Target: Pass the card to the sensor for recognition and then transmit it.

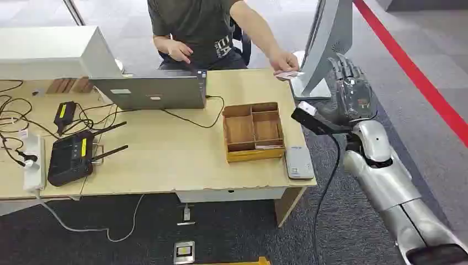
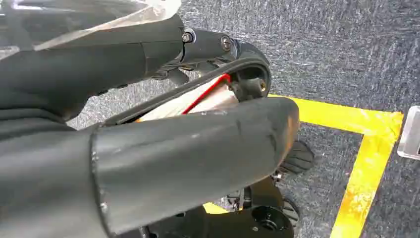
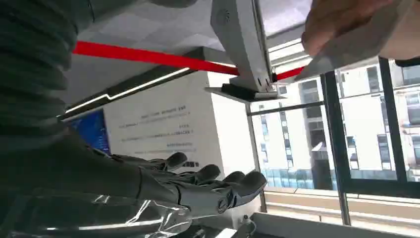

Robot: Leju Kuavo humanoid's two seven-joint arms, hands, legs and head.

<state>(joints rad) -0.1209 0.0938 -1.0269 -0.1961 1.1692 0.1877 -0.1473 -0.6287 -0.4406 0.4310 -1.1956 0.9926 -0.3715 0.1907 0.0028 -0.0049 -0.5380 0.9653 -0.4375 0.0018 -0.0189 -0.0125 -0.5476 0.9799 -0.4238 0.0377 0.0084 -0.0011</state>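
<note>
A person seated behind the table holds a small pale card [image 1: 287, 74] in one hand at the table's far right corner. The same card [image 3: 354, 47] appears in the right wrist view, under that person's fingers. My right hand [image 1: 351, 93] is raised beyond the table's right edge, just right of the card, fingers straight and apart, holding nothing. Its dark fingers [image 3: 218, 187] stretch out empty in the right wrist view. A flat white card reader [image 1: 298, 162] lies at the table's front right corner. My left hand [image 2: 188, 153] hangs over the floor; its fingers show in the left wrist view.
A grey screen on a stand [image 1: 326, 47] rises at the table's right end, close to my right hand. A wooden compartment tray [image 1: 253, 131], a laptop [image 1: 152, 91], a black router [image 1: 70, 157] and cables [image 1: 16, 110] lie on the table [image 1: 165, 160]. Yellow floor tape [image 2: 364, 163] is below.
</note>
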